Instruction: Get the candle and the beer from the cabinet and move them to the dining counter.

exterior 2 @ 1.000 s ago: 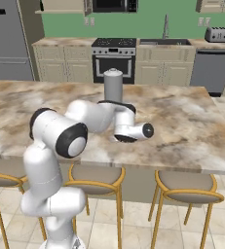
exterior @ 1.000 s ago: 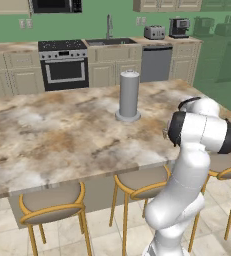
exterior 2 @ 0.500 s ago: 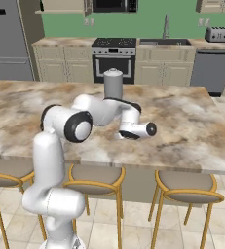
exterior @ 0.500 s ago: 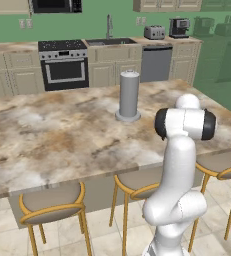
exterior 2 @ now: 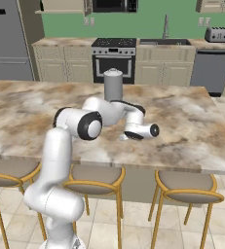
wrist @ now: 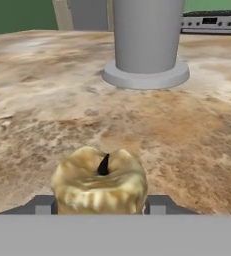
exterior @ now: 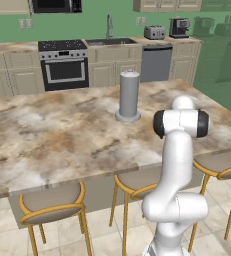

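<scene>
Two finger tips (wrist: 157, 205) flanked the candle (wrist: 100, 181) at the bottom centre of the hand view, one on each side, so gripper (wrist: 100, 207) closed on the candle. Candle: squat, tan-gold, dark wick at its top, held low over the marbled bench (wrist: 197, 140). Whether its base touched the stone could not be told.

Directly beyond the candle, in the upper middle of the hand view, stood a tall grey cylinder (wrist: 146, 35) on a round flat foot, upright on the bench. Same cylinder seen at centre of the left base view (exterior: 129, 95) and just above centre of the right base view (exterior 2: 113, 85).

In the right base view, arm folded over the near edge of the bench (exterior 2: 196, 126), hand at frame centre with the gripper (exterior 2: 126, 137) pointing left, low over the stone, just in front of the cylinder. Candle itself too hidden there to make out.

Yellow-legged stools (exterior: 54, 205) tucked under the near edge along the bottom of both base views. Stove (exterior: 64, 65) at upper left of the left base view, against the green wall.
</scene>
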